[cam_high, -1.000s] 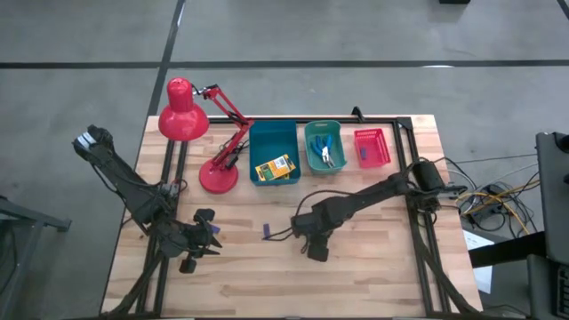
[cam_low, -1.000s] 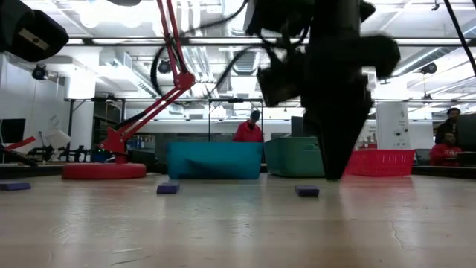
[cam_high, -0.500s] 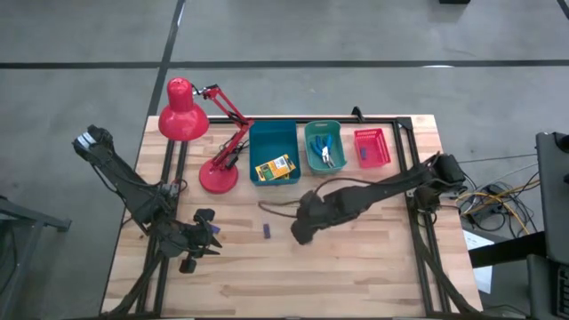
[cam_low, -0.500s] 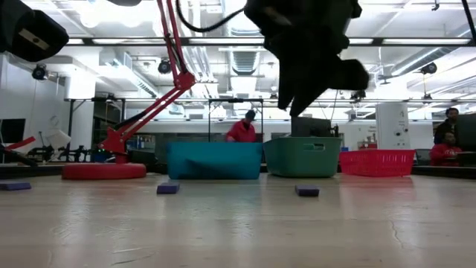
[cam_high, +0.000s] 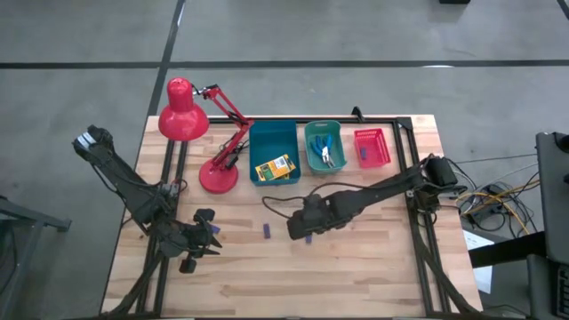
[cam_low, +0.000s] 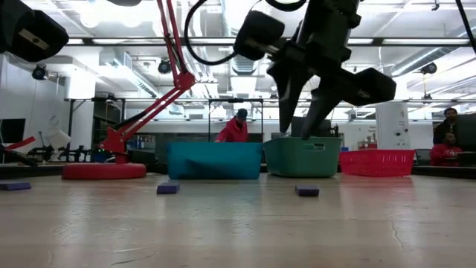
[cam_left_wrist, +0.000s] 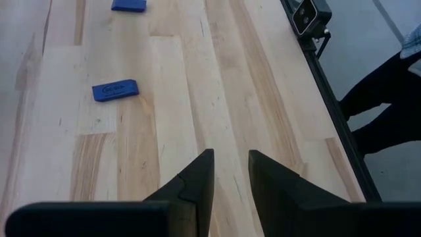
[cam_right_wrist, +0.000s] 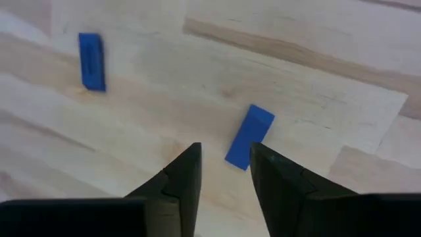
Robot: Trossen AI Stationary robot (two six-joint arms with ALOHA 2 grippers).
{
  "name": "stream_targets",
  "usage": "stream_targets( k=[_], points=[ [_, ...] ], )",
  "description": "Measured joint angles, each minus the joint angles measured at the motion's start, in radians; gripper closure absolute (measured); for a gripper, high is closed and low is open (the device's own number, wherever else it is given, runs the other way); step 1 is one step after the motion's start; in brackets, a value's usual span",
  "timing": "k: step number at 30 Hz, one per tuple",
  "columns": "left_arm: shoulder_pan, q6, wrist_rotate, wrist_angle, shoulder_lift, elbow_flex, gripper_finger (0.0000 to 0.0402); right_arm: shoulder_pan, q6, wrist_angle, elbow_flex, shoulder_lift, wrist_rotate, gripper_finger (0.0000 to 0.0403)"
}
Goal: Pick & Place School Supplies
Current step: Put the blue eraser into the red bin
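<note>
Right end effector (cam_right_wrist: 223,161) hangs above mid-tabletop, fingers (cam_low: 286,112) parted with a clear gap, nothing held; a small purple eraser block (cam_right_wrist: 249,137) lies flat on the wood just ahead of the tips, a second purple eraser block (cam_right_wrist: 91,60) well apart from it. Right arm stretches in low from the right edge of the light wooden tabletop (cam_high: 373,267). Left end effector (cam_left_wrist: 230,174) hangs well above the tabletop near the front-left, fingers narrowly apart, empty; two more small erasers (cam_left_wrist: 115,90) lie ahead of it, the nearer one has pale print on top, too small to read. Yellow-and-green crayon boxes (cam_high: 274,168) are in the blue plastic bin (cam_high: 272,135); printing on them not legible. Blue-handled metal scissor-like tools (cam_high: 324,152) are in the teal bin (cam_high: 323,128); red mesh basket (cam_high: 372,148) is beside that. Red desk lamp (cam_high: 184,120) stands at back-left. People in red tops (cam_low: 235,129) show in the room behind.
</note>
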Motion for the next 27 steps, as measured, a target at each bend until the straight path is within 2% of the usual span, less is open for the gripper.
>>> stream_targets(
  k=[5, 11, 16, 27],
  points=[
    [0.000, 0.000, 0.000, 0.000, 0.000, 0.000, 0.0303, 0.000, 0.137, -0.007, -0.004, 0.025, -0.017, 0.0248],
    [0.000, 0.000, 0.000, 0.000, 0.000, 0.000, 0.0303, 0.000, 0.189, 0.002, 0.004, 0.105, -0.093, 0.0230],
    [0.000, 0.000, 0.000, 0.000, 0.000, 0.000, 0.0303, -0.001, 0.198, 0.003, 0.022, 0.151, -0.113, 0.0231],
    [0.000, 0.000, 0.000, 0.000, 0.000, 0.000, 0.0303, -0.009, 0.258, -0.005, 0.024, 0.155, -0.123, 0.0240]
  ],
)
